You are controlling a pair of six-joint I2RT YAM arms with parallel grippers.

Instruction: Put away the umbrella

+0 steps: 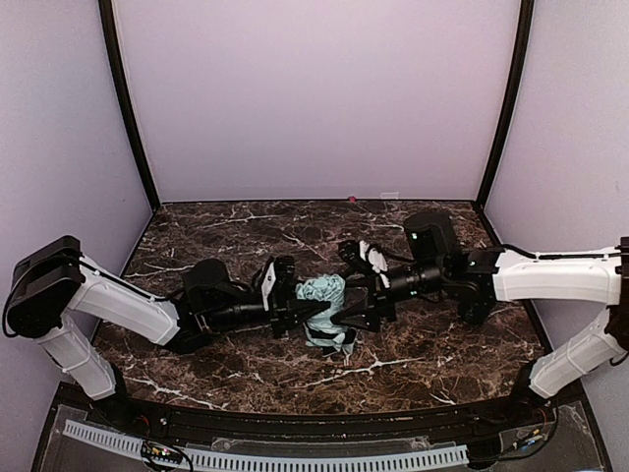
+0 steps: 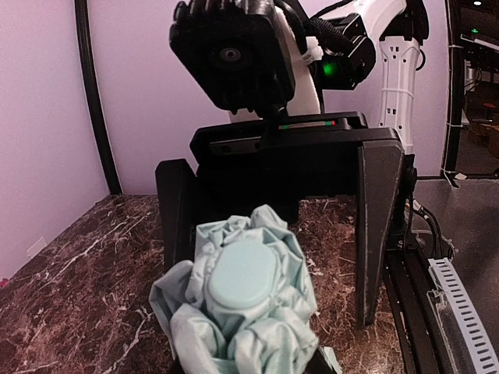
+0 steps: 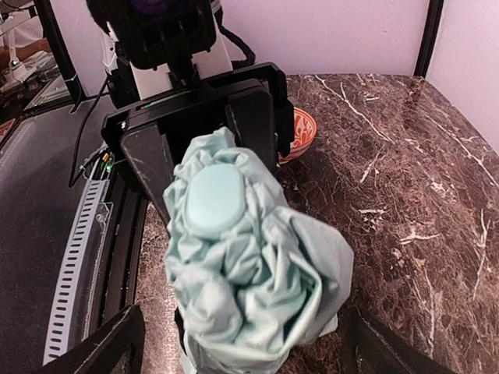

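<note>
The umbrella [image 1: 322, 300] is a crumpled pale mint bundle at the middle of the dark marble table [image 1: 423, 354], its smooth oval cap [image 2: 242, 276] on top. My left gripper [image 1: 303, 309] reaches in from the left and is shut on the umbrella. Across from the right wrist camera, its black fingers [image 3: 150, 173] flank the fabric. My right gripper [image 1: 350, 311] comes in from the right and stands open. Its fingers [image 3: 105, 347] are spread wide on either side of the umbrella [image 3: 249, 265] without touching it. The left wrist view shows them as tall black fingers [image 2: 380, 234] behind the bundle. Fabric hides my left fingertips there.
An orange patterned bowl [image 3: 302, 132] sits on the table behind the left gripper in the right wrist view. Black corner posts [image 1: 128, 108] and lilac walls close in the back and sides. A black rail with a white cable chain [image 1: 295, 457] runs along the near edge.
</note>
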